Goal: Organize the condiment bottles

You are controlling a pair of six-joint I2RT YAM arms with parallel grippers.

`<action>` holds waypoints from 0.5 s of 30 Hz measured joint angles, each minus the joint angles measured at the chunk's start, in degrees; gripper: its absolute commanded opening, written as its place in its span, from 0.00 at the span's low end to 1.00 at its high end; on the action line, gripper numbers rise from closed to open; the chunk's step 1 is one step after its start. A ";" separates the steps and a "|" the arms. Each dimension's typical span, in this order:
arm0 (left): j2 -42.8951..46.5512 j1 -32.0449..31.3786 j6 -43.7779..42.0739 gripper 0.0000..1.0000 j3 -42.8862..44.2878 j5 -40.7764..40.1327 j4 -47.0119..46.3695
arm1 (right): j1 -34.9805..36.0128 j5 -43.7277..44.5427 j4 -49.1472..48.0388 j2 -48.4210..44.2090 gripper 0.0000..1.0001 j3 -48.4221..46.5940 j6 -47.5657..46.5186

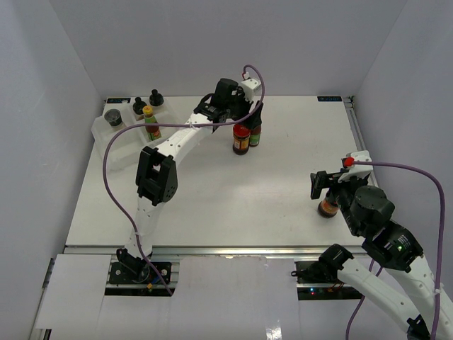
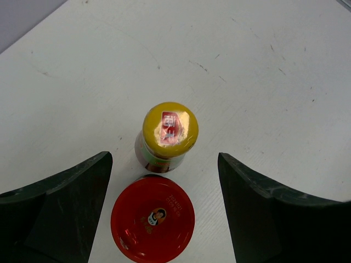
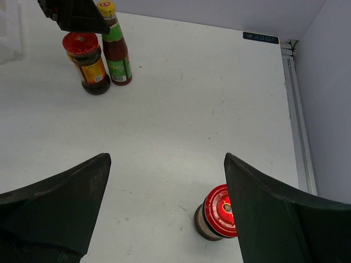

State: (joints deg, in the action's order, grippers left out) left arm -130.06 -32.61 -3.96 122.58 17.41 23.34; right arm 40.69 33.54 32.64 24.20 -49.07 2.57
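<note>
From above, my left arm stretches toward the far edge, left gripper (image 1: 248, 117) over a red-lidded jar (image 1: 241, 140) and yellow-capped bottle (image 1: 255, 136), my right arm folded by the right edge, right gripper (image 1: 327, 188) above a second jar (image 1: 327, 208); each wrist view shows my jaws apart, the left pair straddling its jar.
</note>
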 measured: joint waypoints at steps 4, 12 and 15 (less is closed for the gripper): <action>-0.01 -0.19 -0.29 0.81 0.00 -0.01 -2.47 | 0.00 0.18 0.00 0.66 0.90 -0.22 -0.02; -2.03 -0.21 -0.53 0.77 1.44 0.00 -5.64 | 0.00 0.68 -0.01 1.11 0.90 -0.23 -0.08; -3.49 -0.21 -0.53 0.73 1.82 -0.01 -6.03 | 0.00 0.78 -0.04 1.37 0.90 -0.23 -0.12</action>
State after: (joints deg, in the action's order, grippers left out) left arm -133.55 -32.82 -4.49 124.40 17.40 17.31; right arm 40.69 34.32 32.61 25.58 -49.30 2.45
